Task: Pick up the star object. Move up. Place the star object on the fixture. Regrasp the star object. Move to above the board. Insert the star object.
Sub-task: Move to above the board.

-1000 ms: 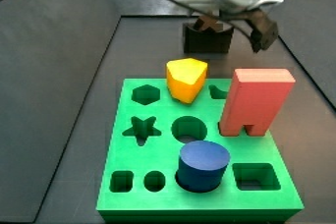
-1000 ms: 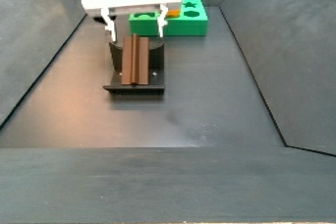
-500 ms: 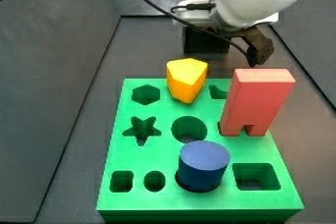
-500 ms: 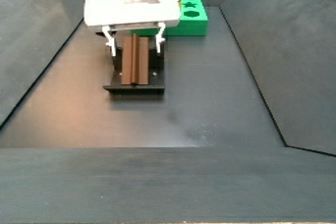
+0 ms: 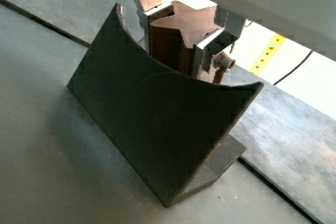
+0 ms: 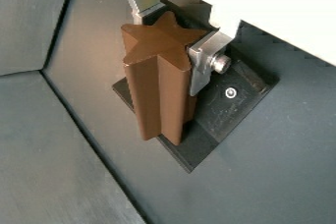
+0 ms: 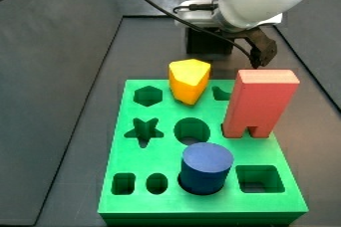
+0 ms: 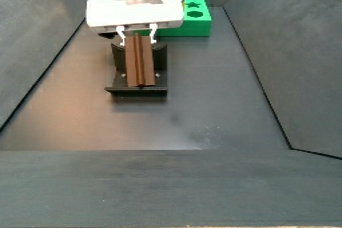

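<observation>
Brown star object [image 6: 160, 83] leaning on fixture [image 6: 221, 120], btw gripper [image 8: 136, 36] fingers.

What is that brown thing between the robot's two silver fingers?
The star object, leaning on the fixture. In a wrist view the gripper has its fingers at the star's sides.

Robotics test cell: dark sloped enclosure walls [image 8: 267, 62], green shape-sorting board [image 7: 200, 151], gripper [image 8: 135, 36] over black L-shaped fixture [image 8: 138, 84].

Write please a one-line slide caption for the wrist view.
Gripper closing on brown star object leaning on the fixture.
</observation>
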Robot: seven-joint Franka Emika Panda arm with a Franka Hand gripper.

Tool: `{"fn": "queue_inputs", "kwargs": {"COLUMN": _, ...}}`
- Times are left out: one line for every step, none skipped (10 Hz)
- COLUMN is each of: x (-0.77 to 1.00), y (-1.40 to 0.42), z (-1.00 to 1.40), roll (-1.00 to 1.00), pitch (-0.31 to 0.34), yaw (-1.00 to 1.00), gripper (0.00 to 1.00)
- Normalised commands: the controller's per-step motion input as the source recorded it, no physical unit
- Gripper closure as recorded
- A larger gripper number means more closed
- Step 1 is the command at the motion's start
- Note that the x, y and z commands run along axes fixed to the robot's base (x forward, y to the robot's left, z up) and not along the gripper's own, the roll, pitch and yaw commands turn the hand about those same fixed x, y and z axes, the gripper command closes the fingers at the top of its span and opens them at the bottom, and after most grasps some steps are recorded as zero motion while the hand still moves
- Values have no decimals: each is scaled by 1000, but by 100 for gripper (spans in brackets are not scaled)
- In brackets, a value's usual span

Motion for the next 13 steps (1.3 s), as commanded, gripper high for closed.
{"fn": "queue_inputs", "kwargs": {"x": 8, "y": -29, "z": 1000, "roll": -7, "pitch": 40, "yaw": -209, "gripper": 100}}
{"fn": "queue_inputs", "kwargs": {"x": 7, "y": -29, "z": 1000, "roll": -10, "pitch": 42, "yaw": -210, "gripper": 100}}
{"fn": "queue_inputs", "kwargs": {"x": -6, "y": -26, "z": 1000, "roll": -16, "pitch": 71, "yaw": -167, "gripper": 100}}
{"fn": "queue_inputs", "kwargs": {"x": -7, "y": -24, "z": 1000, "roll": -17, "pitch": 90, "yaw": -141, "gripper": 100}}
{"fn": "queue_inputs", "kwargs": {"x": -8, "y": -25, "z": 1000, "roll": -19, "pitch": 131, "yaw": -89, "gripper": 100}}
{"fn": "queue_inputs", "kwargs": {"x": -10, "y": -25, "z": 1000, "roll": -19, "pitch": 171, "yaw": -35, "gripper": 100}}
{"fn": "queue_inputs", "kwargs": {"x": -11, "y": -26, "z": 1000, "roll": -28, "pitch": 181, "yaw": 5, "gripper": 100}}
{"fn": "queue_inputs", "kwargs": {"x": -12, "y": -25, "z": 1000, "roll": -34, "pitch": 183, "yaw": 30, "gripper": 100}}
{"fn": "queue_inputs", "kwargs": {"x": -13, "y": -24, "z": 1000, "roll": -46, "pitch": 163, "yaw": 82, "gripper": 100}}
{"fn": "queue_inputs", "kwargs": {"x": -11, "y": -26, "z": 1000, "roll": -47, "pitch": 145, "yaw": 104, "gripper": 100}}
{"fn": "queue_inputs", "kwargs": {"x": -6, "y": -27, "z": 1000, "roll": -42, "pitch": 126, "yaw": 119, "gripper": 100}}
{"fn": "queue_inputs", "kwargs": {"x": -2, "y": -27, "z": 1000, "roll": -38, "pitch": 115, "yaw": 126, "gripper": 100}}
{"fn": "queue_inputs", "kwargs": {"x": 10, "y": -29, "z": 1000, "roll": -31, "pitch": 95, "yaw": 125, "gripper": 100}}
